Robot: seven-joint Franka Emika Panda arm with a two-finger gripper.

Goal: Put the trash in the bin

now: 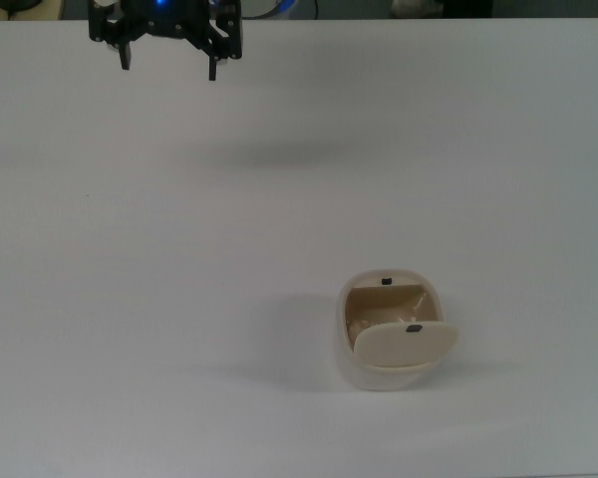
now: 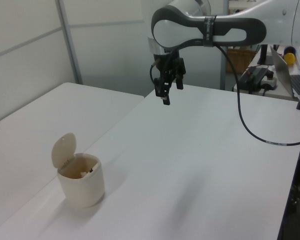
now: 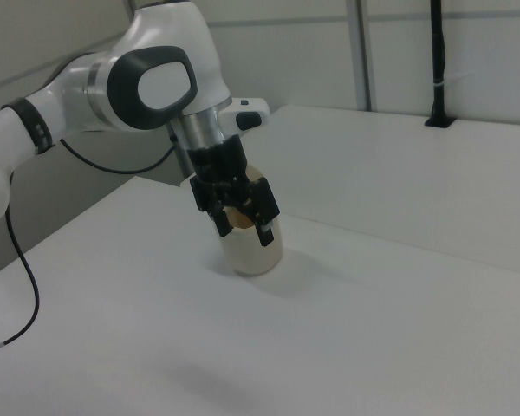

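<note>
The gripper [image 1: 168, 70] hangs in the air above the white table [image 1: 179, 299], at the far left corner in the top view, well apart from the bin [image 1: 389, 373]. Its two black fingers point down and stand spread apart with nothing between them. In the left view the gripper [image 2: 167, 94] sits high over the table's far part, the grey-and-white arm [image 2: 210, 30] bending in from the left view's right.

The cream bin [image 2: 81, 182] stands upright on the table, near the left view's near left corner. Its flap lid [image 2: 64, 150] is swung up and stands on edge at the rim, leaving the mouth uncovered. Inside, a small off-white wad, the trash [image 2: 83, 174], lies just below the rim. In the top view only the shaded inside of the bin shows, with a small dark mark on the lid [image 1: 407, 344].

In the right view the gripper [image 3: 241, 227] hangs in front of the bin [image 3: 256, 247] and hides its upper part.
</note>
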